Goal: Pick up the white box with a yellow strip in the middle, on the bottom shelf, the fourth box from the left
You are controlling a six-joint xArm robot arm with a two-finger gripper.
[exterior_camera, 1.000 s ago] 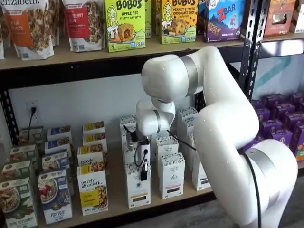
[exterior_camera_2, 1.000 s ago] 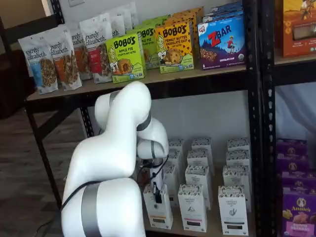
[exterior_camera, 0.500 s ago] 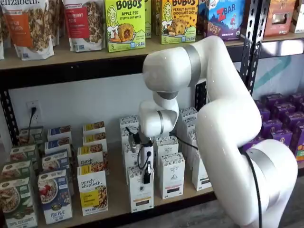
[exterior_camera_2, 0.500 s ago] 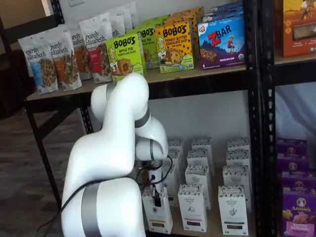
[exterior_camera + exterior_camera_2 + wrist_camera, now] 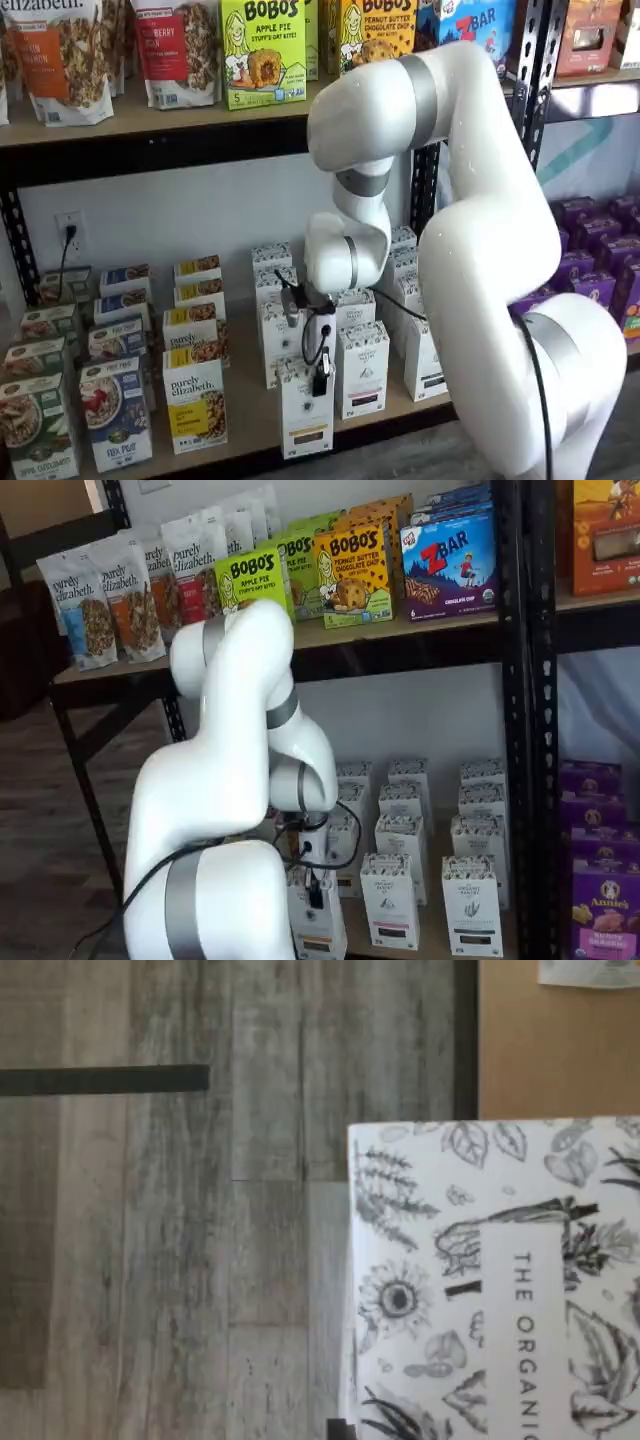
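A shop-like setting: a black steel rack (image 5: 527, 90) carries rows of boxed snacks (image 5: 262, 50) and granola bags (image 5: 62, 55) (many copies of each), facing front.

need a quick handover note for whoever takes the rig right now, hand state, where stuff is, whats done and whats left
Hand: shut on the white box, gripping its top from above; the black fingers show in both shelf views.
White box: at the front edge of the bottom shelf, ahead of its row. The wrist view shows its leaf-printed top over the floor, past the shelf's front rail.
Done: reach and grasp; box drawn toward the front.
Left: carry it fully clear of the shelf. Whether it hangs free of the board cannot be told.
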